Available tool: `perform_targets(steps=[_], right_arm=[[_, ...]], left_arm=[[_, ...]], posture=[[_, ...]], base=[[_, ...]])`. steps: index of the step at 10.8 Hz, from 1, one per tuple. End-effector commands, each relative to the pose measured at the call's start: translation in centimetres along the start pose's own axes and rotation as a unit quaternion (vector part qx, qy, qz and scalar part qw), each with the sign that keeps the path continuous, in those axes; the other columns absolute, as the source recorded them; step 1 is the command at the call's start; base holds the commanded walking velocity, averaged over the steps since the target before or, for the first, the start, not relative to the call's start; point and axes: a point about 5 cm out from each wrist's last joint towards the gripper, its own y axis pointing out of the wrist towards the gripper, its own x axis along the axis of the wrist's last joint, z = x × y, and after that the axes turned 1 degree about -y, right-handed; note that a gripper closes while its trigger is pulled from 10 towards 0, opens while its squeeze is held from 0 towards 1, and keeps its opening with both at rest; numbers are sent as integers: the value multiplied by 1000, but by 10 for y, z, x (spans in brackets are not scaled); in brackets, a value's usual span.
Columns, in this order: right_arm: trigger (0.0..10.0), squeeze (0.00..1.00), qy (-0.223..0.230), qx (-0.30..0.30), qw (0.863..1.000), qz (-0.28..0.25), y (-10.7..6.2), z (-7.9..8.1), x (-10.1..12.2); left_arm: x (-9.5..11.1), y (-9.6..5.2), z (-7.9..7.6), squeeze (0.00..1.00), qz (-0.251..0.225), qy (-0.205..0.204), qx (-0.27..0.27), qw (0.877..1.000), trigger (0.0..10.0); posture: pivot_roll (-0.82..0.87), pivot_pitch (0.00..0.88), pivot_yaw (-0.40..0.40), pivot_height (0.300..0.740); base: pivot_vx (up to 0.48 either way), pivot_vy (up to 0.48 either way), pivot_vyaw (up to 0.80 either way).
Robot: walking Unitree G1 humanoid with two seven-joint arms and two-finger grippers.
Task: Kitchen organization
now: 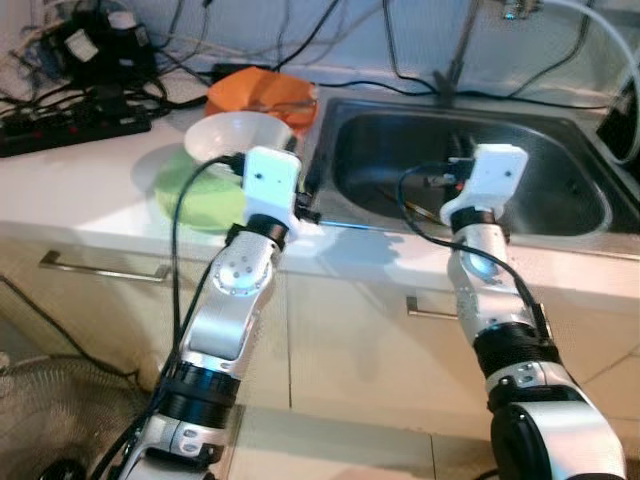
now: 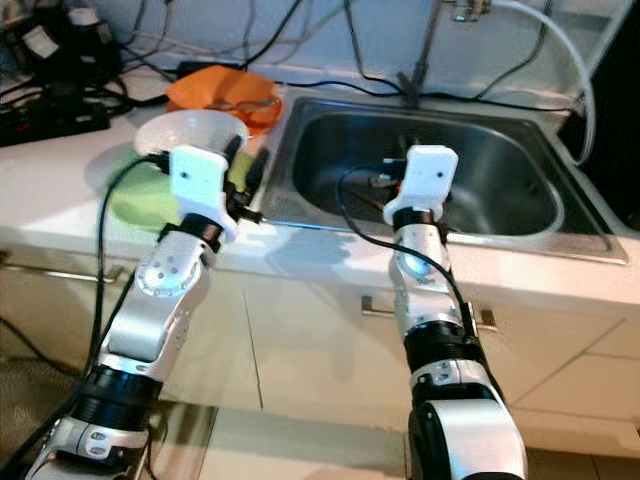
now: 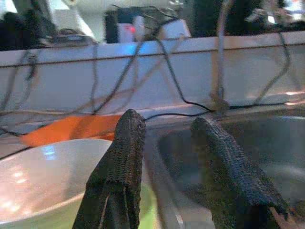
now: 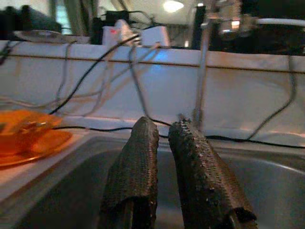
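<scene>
We judge the tidying barely begun: our left gripper [image 3: 167,143] hovers with fingers spread and empty just beside the white bowl [image 1: 236,134] stacked on the green plate [image 1: 200,200], while our right gripper [image 4: 164,157], fingers nearly together, holds nothing over the sink [image 1: 560,200].

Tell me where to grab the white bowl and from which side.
Grip the white bowl by its thin upturned rim, on the near edge facing the sink. It sits upright on the green plate, and the left hand hovers open right there, so one finger can probably slip inside the rim.
</scene>
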Motion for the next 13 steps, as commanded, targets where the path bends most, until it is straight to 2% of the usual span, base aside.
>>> perform_targets(steps=[1, 4, 13], right_arm=[[10000, 0, -1, 7, 1000, -10, 3, 2, 7], [10000, 0, 2, 9, 1000, -6, 1, 4, 7], [10000, 0, 1, 12, 1000, 1, 0, 6, 6]], left_arm=[[2, 2, 4, 0, -13, 4, 17, 1000, 10000], [6, 6, 12, 0, -24, 7, 39, 999, 10000], [5, 7, 12, 0, -28, 9, 38, 999, 10000]], posture=[[219, 3, -32, 740], [217, 16, -33, 740], [220, 29, -35, 740]], base=[[0, 0, 0], [279, 0, 0], [321, 0, -65]])
